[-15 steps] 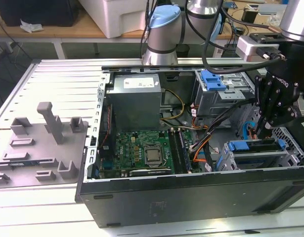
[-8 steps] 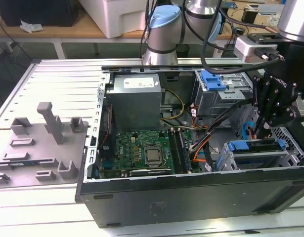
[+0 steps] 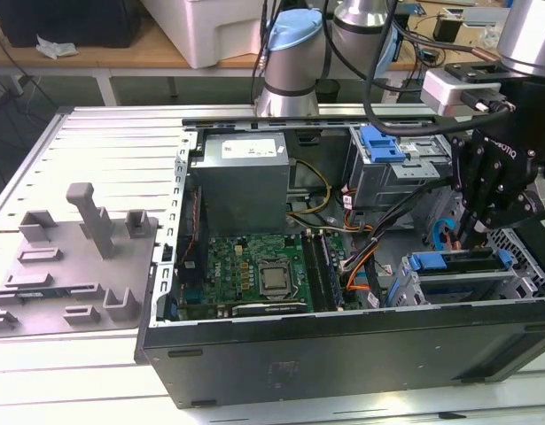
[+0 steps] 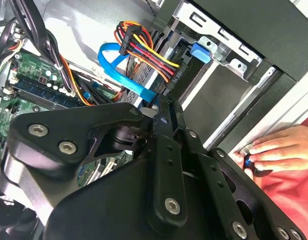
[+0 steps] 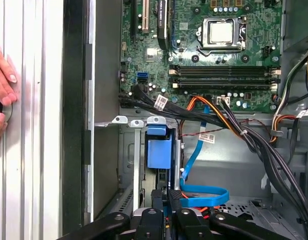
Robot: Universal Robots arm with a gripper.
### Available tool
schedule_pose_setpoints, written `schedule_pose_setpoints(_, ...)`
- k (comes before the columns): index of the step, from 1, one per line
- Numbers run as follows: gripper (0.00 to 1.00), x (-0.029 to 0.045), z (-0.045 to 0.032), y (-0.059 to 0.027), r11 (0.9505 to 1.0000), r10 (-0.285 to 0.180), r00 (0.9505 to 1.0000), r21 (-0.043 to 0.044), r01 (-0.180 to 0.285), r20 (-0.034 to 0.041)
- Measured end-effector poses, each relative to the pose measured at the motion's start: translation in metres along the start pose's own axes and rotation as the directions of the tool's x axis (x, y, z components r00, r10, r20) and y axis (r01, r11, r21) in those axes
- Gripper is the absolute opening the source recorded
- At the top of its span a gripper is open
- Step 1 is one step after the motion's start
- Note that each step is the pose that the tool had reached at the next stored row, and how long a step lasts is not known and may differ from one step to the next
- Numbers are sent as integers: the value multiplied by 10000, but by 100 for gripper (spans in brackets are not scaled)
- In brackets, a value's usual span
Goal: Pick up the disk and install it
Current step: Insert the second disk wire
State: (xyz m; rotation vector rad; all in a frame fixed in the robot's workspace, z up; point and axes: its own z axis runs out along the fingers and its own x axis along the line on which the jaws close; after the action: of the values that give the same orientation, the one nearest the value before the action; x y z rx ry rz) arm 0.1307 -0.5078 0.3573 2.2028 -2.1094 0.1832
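I am looking down at a big open computer case lying on the grey surface. Inside it I see the green board with its square chip, and a grey power box above it in the exterior view.

My arm hangs over the drive cage on the exterior view's right. The pincer is pressed together on the thin edge of the disk, which stands on its edge, going down into a slot of the cage. I know it by its blue frame in the first wrist view.

A blue flat cable loops just beside the pincer, and a bunch of red, yellow and black wires hangs near it too. I think these could get caught or pinched if the disk goes in crooked. It could also jam against the cage wall if it tilts.

A person's hand rests on the surface just beside the case. I would worry about bumping it if the arm swings that way.
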Motion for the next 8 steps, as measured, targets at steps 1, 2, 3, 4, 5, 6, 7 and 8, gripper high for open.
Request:
schedule_pose_setpoints(1,16,1,0,0,10000,0,10000,-1,0,-1)
schedule_pose_setpoints(2,16,1,0,0,10000,-1,10000,-1,1,-1)
schedule_pose_setpoints(3,16,1,0,0,10000,-1,10000,0,1,-1)
schedule_pose_setpoints(4,16,1,0,0,10000,-1,10000,0,1,6)
schedule_pose_setpoints(5,16,2,-1,0,10000,0,10000,1,0,19)
schedule_pose_setpoints(6,16,3,0,0,10000,0,10000,1,0,31)
schedule_pose_setpoints(7,16,8,2,1,10000,1,10000,2,-1,56)
schedule_pose_setpoints(8,16,14,3,1,10000,2,10000,3,-2,73)
